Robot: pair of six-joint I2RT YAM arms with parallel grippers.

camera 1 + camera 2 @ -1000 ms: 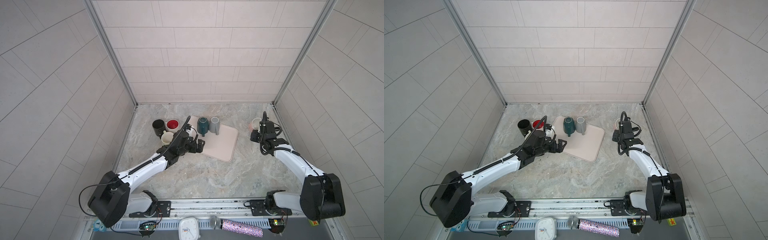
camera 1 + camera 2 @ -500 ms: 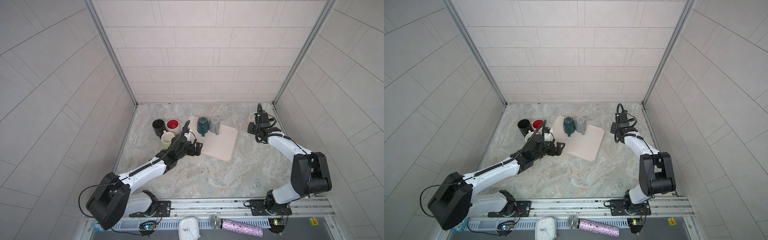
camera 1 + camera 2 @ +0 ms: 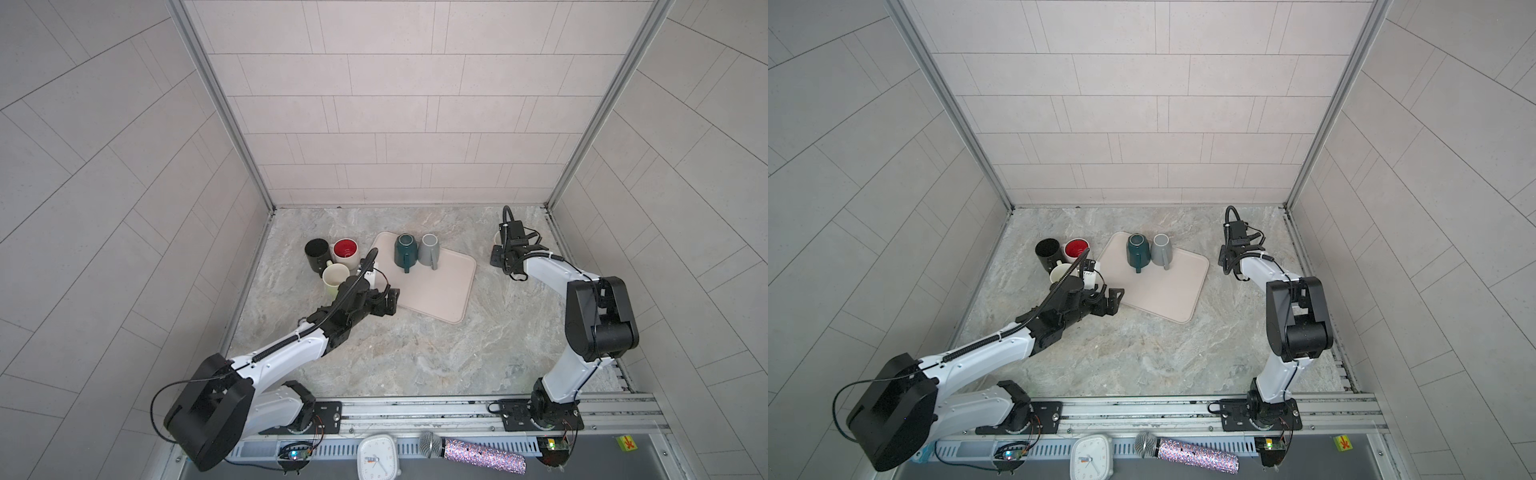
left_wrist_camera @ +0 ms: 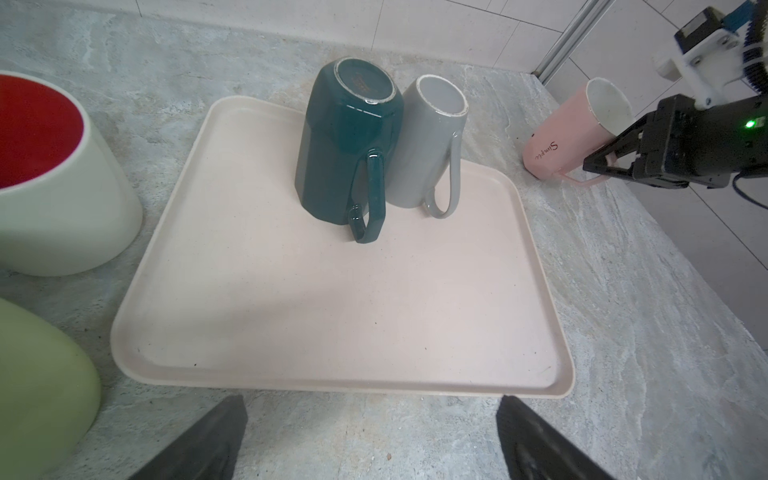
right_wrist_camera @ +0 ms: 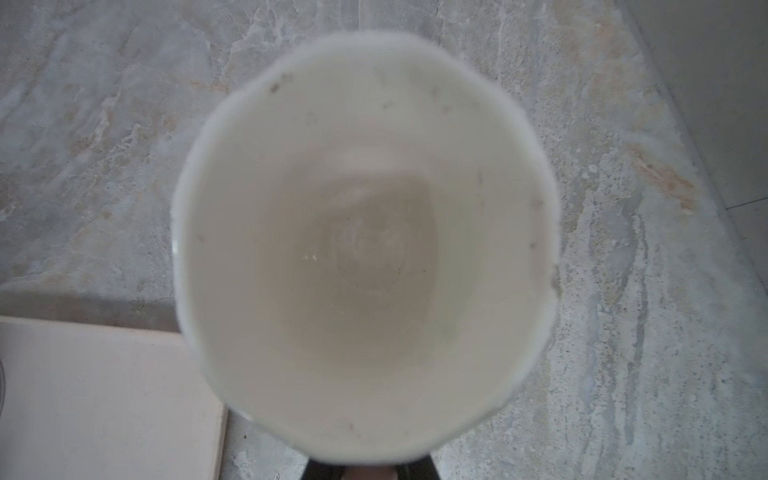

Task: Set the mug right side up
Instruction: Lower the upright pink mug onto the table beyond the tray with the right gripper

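Between tray edge [image 4: 524,232] and wall [image 3: 665,208], pink mug [image 4: 569,137]

White clock [image 3: 379,457] just beside glittery microphone [image 3: 473,453]

Bright, soft, even light from above. Sharp in both top views, with wall seams running straight toward the frame corners. Faint, blurred-edged shadow across the tray [image 4: 415,311]. Small glare on the teal mug [image 4: 349,137] handle. Right wrist view badly out of focus on the close mug [image 5: 365,249]; sharper on the table [image 5: 623,291] behind.
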